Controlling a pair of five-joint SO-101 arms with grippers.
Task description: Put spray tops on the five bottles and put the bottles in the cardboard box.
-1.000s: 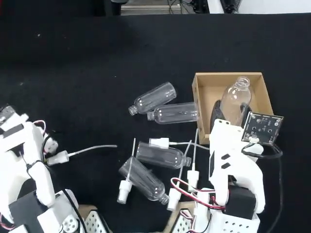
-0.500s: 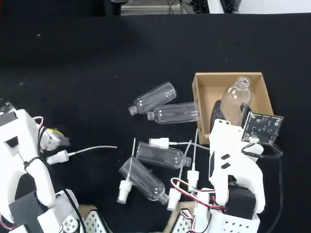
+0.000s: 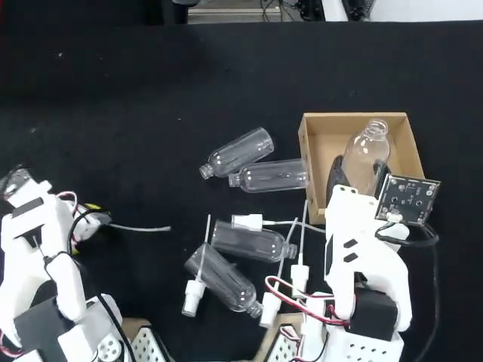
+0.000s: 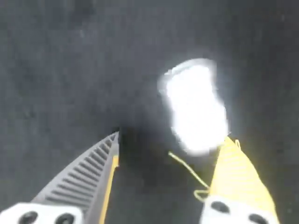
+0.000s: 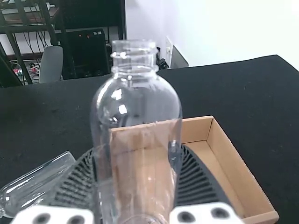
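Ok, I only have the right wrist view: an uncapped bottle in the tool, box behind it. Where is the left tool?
Observer: The left tool is open, low over the table, a white spray top just in front of it.
Operator: Bottles outside the box?
Observer: Four bottles lie on the table left of the cardboard box, none capped.
Operator: Other tops?
Observer: Four loose tops lie among those bottles.

Uncapped clear bottle upright in my right claw, over cardboard box. Four bottles lie at its 8–9 o'clock, white spray tops loose among them.
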